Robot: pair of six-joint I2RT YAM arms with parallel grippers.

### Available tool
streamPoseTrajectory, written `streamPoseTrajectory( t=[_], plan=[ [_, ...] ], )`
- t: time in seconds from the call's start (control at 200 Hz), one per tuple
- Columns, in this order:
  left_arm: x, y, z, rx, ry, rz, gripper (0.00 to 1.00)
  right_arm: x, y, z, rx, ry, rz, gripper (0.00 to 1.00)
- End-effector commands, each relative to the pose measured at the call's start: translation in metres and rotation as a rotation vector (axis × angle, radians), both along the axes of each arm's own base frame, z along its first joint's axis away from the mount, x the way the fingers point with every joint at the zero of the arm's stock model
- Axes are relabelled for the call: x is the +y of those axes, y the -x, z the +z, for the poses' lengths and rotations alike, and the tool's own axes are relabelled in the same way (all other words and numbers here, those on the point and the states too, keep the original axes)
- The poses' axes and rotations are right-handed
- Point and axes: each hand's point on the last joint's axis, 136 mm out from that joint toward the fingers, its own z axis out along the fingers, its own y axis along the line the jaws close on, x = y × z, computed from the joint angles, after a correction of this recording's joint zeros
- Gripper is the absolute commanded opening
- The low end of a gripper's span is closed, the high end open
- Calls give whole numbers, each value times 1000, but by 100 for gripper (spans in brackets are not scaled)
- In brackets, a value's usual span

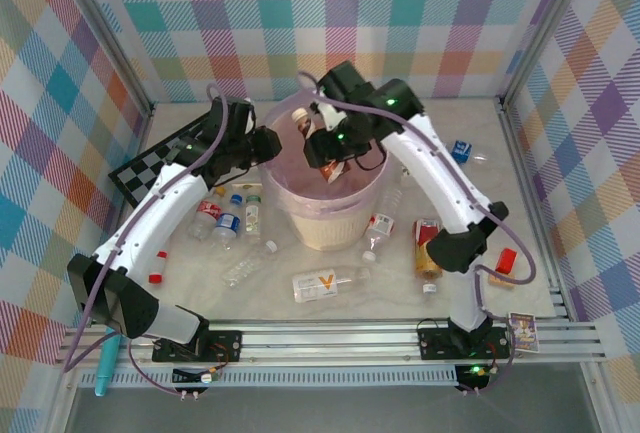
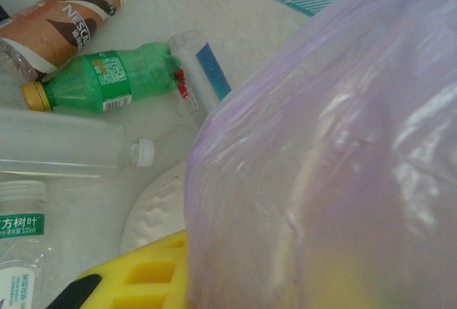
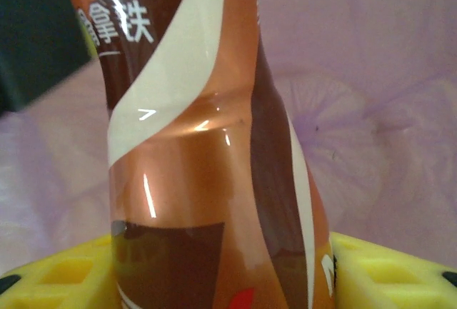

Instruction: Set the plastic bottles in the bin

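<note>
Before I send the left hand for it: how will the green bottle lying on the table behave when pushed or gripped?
The green bottle lies on its round side, so a push would probably roll it. Its wall looks crumpled near the base, so it is likely thin and soft under a squeeze.

Pink bag liner [image 2: 335,166] bulges at right; green bottle [image 2: 107,80] and brown bottle [image 2: 61,27] lie left.
</note>
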Motion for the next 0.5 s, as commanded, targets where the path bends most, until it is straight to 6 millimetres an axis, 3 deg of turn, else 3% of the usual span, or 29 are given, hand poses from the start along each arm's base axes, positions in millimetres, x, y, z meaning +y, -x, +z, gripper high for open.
streamPoseTrajectory(
  t=[0.0, 0.185, 0.275, 0.395, 0.495],
  plan=[
    [-12, -11, 15, -51, 37, -3, 17, -12, -2, -32, 51, 118, -46, 59],
    [-15, -19, 16, -71, 17, 22, 15, -15, -15, -76, 77, 207, -106, 65],
    [-15, -23, 16, -72, 9, 24, 15, -11, -15, -88, 95, 203, -100, 69],
    [-15, -26, 15, -68, -5, 22, 14, -6, -15, -87, 91, 176, -83, 77],
    [-16, -28, 16, -70, -8, 22, 14, -4, -16, -71, 62, 140, -68, 84]
  ],
)
